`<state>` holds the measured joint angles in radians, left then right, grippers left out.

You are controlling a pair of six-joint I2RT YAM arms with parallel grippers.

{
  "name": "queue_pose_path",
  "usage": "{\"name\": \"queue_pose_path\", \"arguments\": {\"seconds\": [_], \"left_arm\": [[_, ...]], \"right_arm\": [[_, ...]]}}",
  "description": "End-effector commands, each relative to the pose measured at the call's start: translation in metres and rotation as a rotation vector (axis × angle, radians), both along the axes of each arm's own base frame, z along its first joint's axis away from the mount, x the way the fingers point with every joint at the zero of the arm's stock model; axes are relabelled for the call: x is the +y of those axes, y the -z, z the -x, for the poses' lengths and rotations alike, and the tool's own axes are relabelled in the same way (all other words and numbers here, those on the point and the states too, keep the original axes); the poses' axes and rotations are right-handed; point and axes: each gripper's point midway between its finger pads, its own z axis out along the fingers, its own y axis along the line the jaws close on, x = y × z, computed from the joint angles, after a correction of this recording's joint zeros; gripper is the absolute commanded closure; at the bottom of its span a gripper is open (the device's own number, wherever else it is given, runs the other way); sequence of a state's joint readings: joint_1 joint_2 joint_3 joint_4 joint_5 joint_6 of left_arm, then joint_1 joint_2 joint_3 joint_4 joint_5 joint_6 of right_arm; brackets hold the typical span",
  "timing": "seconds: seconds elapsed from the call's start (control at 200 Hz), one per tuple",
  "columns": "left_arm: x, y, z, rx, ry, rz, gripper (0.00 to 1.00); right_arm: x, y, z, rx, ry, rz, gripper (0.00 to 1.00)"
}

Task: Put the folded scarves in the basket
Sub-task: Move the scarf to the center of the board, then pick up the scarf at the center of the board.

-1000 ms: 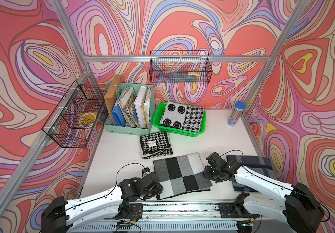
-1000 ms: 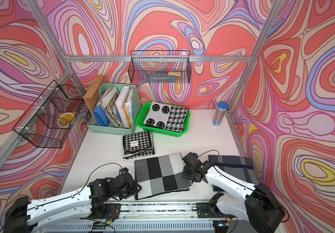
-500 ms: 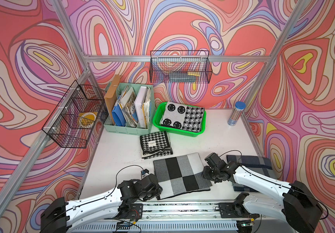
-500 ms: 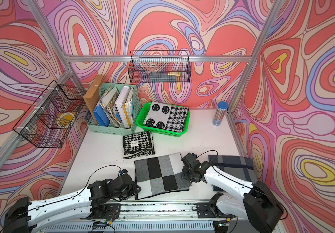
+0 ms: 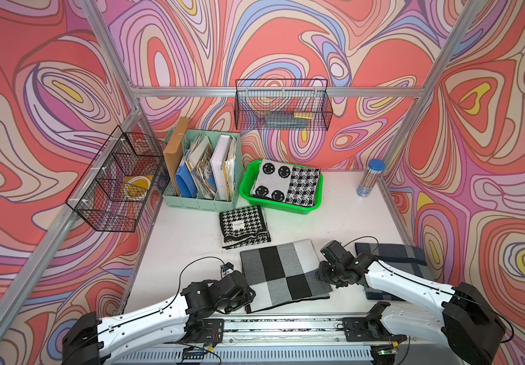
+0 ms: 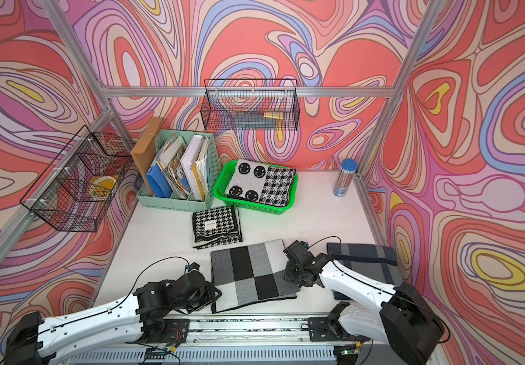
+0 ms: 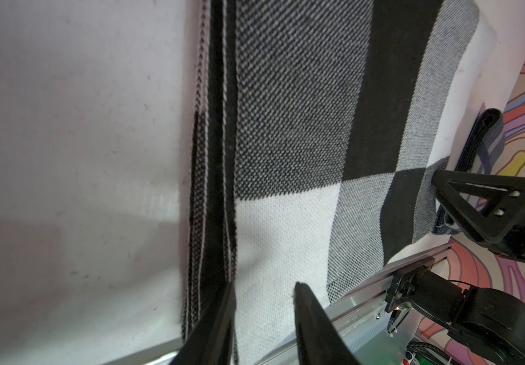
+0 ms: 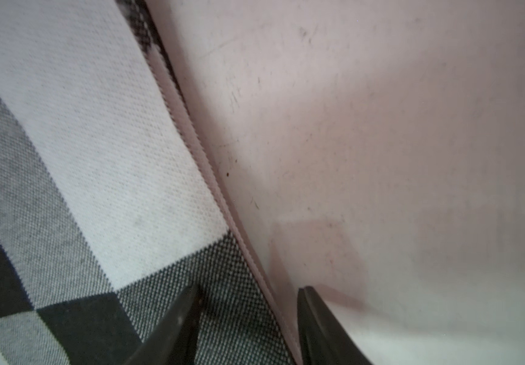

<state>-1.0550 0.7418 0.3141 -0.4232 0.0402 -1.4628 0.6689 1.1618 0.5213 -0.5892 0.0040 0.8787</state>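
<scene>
Folded grey/black check scarf (image 5: 283,275) lies flat at bench (image 5: 191,234) front, well apart from green basket (image 5: 281,207) at rear. Basket holds one other folded cloth (image 5: 286,183). L fingers (image 7: 220,316) apart, straddling scarf edge. R fingers (image 8: 179,322) apart: one on scarf, other on bare bench.

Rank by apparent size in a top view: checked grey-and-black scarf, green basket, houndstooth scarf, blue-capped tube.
1. checked grey-and-black scarf
2. green basket
3. houndstooth scarf
4. blue-capped tube
The first lies nearest the camera, which inflates its lead over the green basket.
</scene>
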Motion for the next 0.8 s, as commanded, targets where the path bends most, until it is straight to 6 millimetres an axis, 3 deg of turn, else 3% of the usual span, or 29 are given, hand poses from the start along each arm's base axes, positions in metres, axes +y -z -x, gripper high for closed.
{"name": "queue_pose_path", "arguments": {"seconds": [0.0, 0.19, 0.566, 0.791], "left_arm": [[0.005, 0.005, 0.002, 0.003, 0.007, -0.035, 0.63], [0.012, 0.017, 0.004, 0.017, 0.004, -0.077, 0.62], [0.002, 0.023, 0.005, 0.037, 0.018, -0.052, 0.63], [-0.002, 0.022, 0.002, 0.026, 0.019, -0.040, 0.73]], "right_arm": [[-0.002, 0.006, 0.001, 0.004, 0.007, 0.020, 0.49], [-0.004, 0.006, 0.002, 0.001, 0.009, 0.021, 0.49], [-0.002, 0.008, 0.001, 0.001, 0.010, 0.012, 0.49], [-0.003, 0.007, 0.002, -0.003, 0.012, 0.013, 0.49]]}}
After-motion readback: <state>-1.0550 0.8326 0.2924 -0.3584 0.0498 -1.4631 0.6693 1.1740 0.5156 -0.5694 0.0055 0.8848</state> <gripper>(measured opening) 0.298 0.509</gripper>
